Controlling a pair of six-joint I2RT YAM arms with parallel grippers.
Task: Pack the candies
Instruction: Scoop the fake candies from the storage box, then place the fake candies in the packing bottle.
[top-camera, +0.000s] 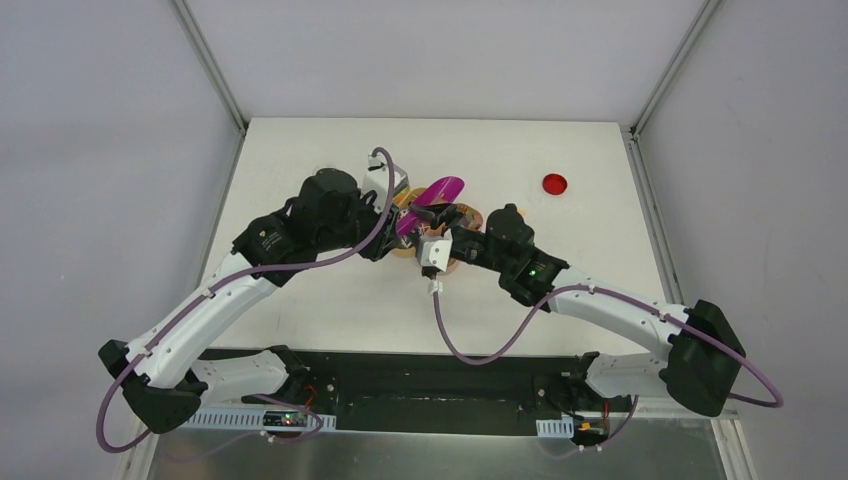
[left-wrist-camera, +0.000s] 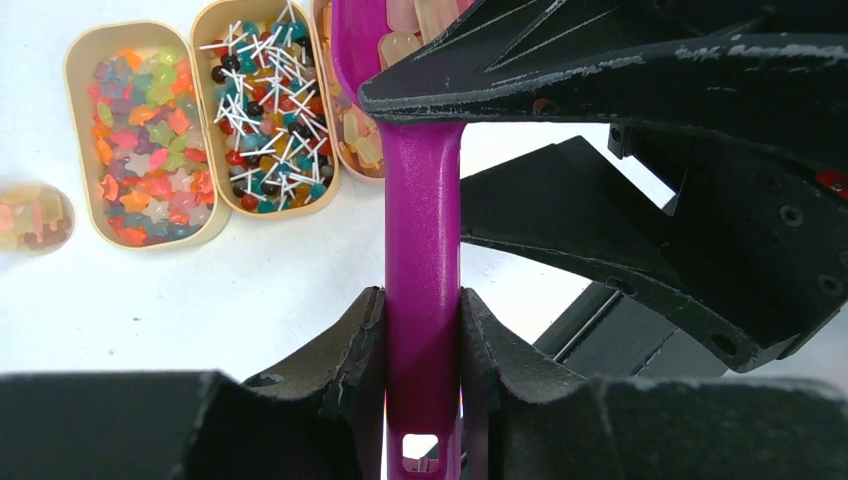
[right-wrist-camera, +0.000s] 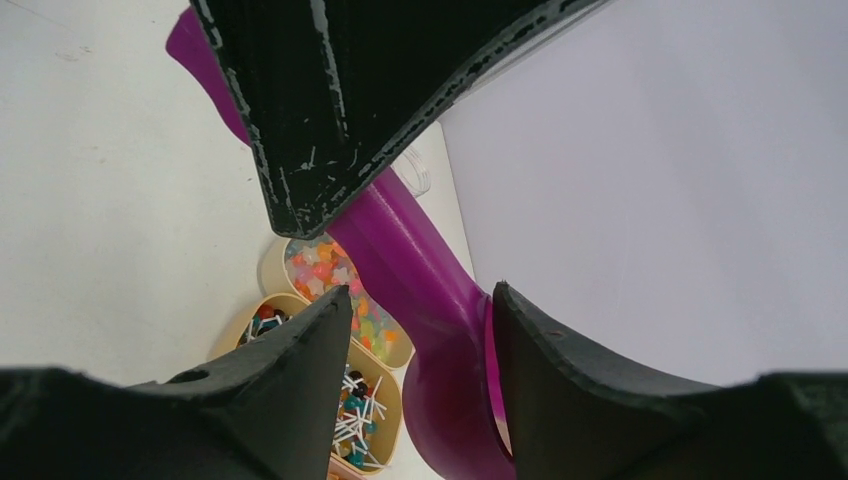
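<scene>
White table (top-camera: 330, 300) with trays (left-wrist-camera: 68, 80), red disc (top-camera: 554, 184)

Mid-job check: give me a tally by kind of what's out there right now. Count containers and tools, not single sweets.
Beige candy trays: 3
Small round cup of gummies: 1
Magenta scoop: 1
Red disc: 1
Total: 6
</scene>
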